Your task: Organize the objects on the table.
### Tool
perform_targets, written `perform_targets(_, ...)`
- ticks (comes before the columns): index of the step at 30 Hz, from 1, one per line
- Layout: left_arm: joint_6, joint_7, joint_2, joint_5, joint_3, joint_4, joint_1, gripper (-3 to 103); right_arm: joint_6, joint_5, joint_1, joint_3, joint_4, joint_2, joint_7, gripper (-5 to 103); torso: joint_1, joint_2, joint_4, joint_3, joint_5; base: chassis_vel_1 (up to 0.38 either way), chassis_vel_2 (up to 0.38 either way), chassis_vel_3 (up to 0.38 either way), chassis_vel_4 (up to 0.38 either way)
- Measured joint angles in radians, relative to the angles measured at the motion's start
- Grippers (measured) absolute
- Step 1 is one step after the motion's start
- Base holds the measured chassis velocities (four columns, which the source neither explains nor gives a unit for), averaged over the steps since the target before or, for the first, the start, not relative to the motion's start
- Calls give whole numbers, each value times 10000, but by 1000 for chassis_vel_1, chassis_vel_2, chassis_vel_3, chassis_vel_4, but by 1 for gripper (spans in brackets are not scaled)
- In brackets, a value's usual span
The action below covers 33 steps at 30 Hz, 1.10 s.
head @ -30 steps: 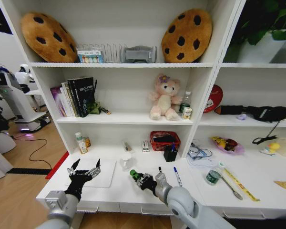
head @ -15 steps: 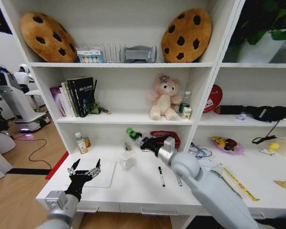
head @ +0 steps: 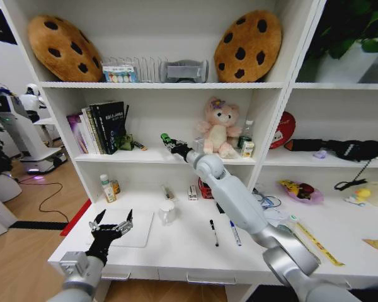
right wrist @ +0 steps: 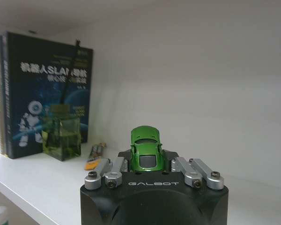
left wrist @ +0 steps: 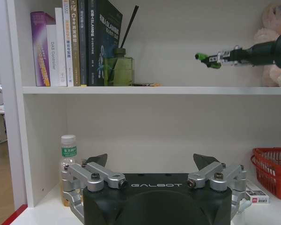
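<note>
Green toy car, its rear half hidden, sits clamped in the right end effector above the shelf; left end effector hovers spread over the worktop.

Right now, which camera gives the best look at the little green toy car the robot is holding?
The right wrist view: the green toy car sits close up, gripped by the right gripper, its roof and windows plain. In the head view the car is a tiny green speck above the middle shelf; in the left wrist view it is small and far off.
</note>
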State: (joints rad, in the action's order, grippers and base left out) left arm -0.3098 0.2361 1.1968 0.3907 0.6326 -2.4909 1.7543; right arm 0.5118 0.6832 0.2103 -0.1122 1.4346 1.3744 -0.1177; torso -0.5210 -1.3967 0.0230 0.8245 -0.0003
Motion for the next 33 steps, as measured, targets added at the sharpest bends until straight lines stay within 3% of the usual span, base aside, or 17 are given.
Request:
perform_targets(8,0,1,0,0,0,-1,-1,100,-20,-431,-272,35,-1120,651,-182,32,1,-1,0,-1,1,0,0,0,0)
perform_targets(11,0,1,0,0,0,0,0,100,-20,-611,-373,-7,-1268,733,-222,36,1,0,-1,-1,1,0,0,0,0)
perform_targets(13,0,1,0,0,0,0,0,100,-5,-622,-435,-92,-1235,712,-264,46,2,-1,1,-2,1,0,0,0,0)
perform_targets(14,0,1,0,0,0,0,0,100,-5,-622,-435,-92,-1235,712,-264,46,2,-1,1,-2,1,0,0,0,0)
perform_targets(16,0,3,0,0,0,-1,0,100,117,-428,-460,-160,-928,570,-475,62,2,-2,0,-2,2,0,0,0,0)
perform_targets(22,0,3,0,0,0,0,-1,100,231,-127,-344,-282,-216,177,-941,79,2,-3,-1,-2,2,0,0,0,0)
perform_targets(26,0,1,-1,0,-1,-1,-1,100,800,1035,20,-471,1570,-409,-2341,90,2,-2,1,-2,4,0,0,0,0)
perform_targets(27,0,16,0,-1,1,-2,-1,100,1454,2765,297,-662,3329,-921,-4043,98,3,-3,1,-4,2,0,0,0,0)
perform_targets(28,0,16,0,-1,1,-2,-1,100,1454,2765,297,-662,3329,-921,-4043,98,3,-3,1,-4,2,0,0,0,0)
perform_targets(29,0,12,0,0,0,-2,-1,100,1594,3323,381,-768,3829,-1067,-4762,100,5,-4,3,-5,3,0,0,0,0)
perform_targets(30,0,12,0,0,0,-2,-1,100,1594,3323,381,-768,3829,-1067,-4762,100,5,-4,3,-5,3,0,0,0,0)
perform_targets(31,0,11,0,0,0,-2,-1,100,1731,3853,494,-886,4283,-1200,-5594,100,5,-3,0,-4,3,0,0,0,0)
perform_targets(33,0,11,-1,0,0,-3,-1,100,1800,4551,825,-1051,4857,-1502,-6517,100,5,-3,-4,-4,2,0,0,0,0)
